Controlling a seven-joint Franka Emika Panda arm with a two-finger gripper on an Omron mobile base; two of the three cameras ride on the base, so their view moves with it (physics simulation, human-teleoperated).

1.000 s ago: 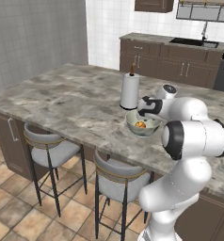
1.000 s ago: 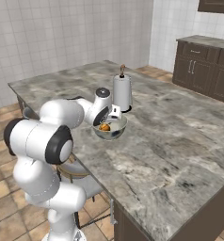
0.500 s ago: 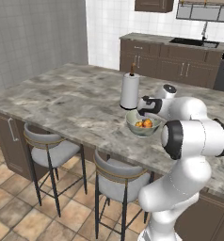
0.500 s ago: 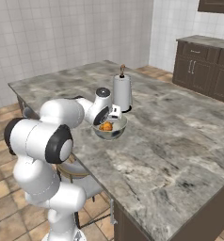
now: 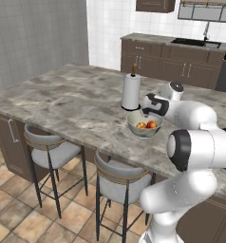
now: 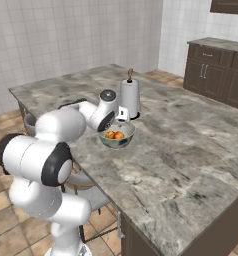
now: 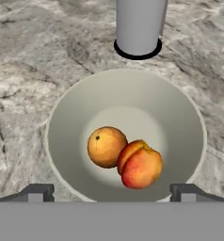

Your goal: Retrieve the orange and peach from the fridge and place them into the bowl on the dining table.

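peach (image 7: 142,168) dropped beside orange (image 7: 107,146) in bowl (image 7: 76,113); gripper (image 7: 112,191) spread wide, empty.

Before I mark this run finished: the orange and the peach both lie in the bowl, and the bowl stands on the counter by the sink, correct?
Not quite: the bowl, with orange and peach inside, stands on the dining table beside the paper towel roll, as the left base view shows.

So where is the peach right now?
In the hand view the peach lies inside the bowl, touching the orange, near the paper towel roll.
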